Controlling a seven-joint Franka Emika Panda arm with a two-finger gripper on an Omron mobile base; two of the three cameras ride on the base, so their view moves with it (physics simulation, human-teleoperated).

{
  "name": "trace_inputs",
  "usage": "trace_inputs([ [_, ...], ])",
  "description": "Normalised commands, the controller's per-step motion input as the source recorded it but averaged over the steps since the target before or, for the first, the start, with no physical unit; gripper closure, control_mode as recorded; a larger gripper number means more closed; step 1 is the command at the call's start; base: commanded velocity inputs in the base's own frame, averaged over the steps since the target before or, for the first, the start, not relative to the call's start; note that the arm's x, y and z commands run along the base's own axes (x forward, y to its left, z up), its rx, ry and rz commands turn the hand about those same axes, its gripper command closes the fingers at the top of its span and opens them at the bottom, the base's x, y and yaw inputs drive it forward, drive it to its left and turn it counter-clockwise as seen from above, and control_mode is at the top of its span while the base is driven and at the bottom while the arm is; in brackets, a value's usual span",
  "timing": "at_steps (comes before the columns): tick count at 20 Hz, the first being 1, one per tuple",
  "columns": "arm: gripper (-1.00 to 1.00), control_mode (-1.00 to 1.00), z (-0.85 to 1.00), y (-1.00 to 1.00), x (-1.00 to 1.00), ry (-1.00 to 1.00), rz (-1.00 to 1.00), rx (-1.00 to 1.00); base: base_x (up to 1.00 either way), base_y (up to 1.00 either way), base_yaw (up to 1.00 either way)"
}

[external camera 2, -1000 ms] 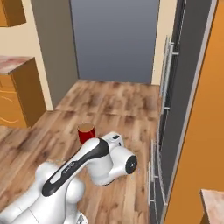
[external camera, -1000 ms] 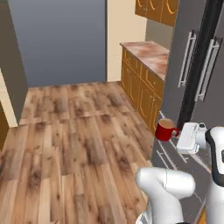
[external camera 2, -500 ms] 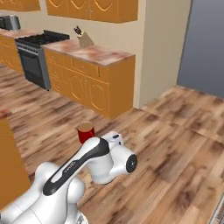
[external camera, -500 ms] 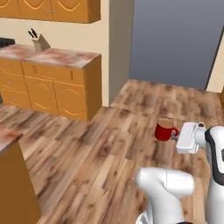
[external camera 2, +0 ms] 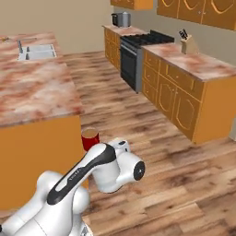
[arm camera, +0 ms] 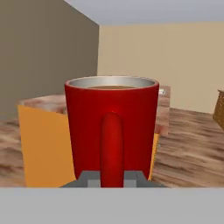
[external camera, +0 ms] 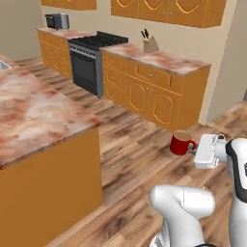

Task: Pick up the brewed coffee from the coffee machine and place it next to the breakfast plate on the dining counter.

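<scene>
- One red coffee mug [external camera: 181,143], filled near the brim with brown coffee; carried in the air above the wood floor, right of centre in the left base view, lower left of centre in the right base view [external camera 2: 90,138], and dead centre in the hand view [arm camera: 112,127].
- End effector [arm camera: 112,178]: closed narrow on the mug's handle, one grey fingertip on each side of it at the bottom of the hand view; the mug stands upright.
- Handling, judged: rigid, smooth glazed wall, likely slippery; breakable if dropped. Light enough, but the load is liquid and sits high, so any tilt or jolt would spill it. The handle is the sound place to hold it; the grip is off to one side, so the mug could swing about the fingers.
- Dining counter [external camera: 34,113]: marbled reddish-cream top, orange sides; fills the left of the left base view. Steel sink [external camera 2: 37,50] inset at the upper left of the right base view.
- Wall cabinets with stove [external camera: 91,53], knife block [external camera 2: 186,44] and toaster [external camera: 57,20] along the far wall.
- Placement is not yet done.
</scene>
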Motion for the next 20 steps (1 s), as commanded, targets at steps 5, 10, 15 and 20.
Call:
trace_inputs([
  [5, 1.00, 1.00, 0.00, 0.00, 0.00, 0.00, 0.00, 0.00, 0.09, 0.76, 0.68],
  [10, 1.00, 1.00, 0.00, 0.00, 0.00, 0.00, 0.00, 0.00, 0.11, 1.00, 0.50],
  [15, 1.00, 1.00, 0.00, 0.00, 0.00, 0.00, 0.00, 0.00, 0.25, 1.00, 0.35],
  [20, 1.00, 1.00, 0.00, 0.00, 0.00, 0.00, 0.00, 0.00, 0.49, 1.00, 0.24],
])
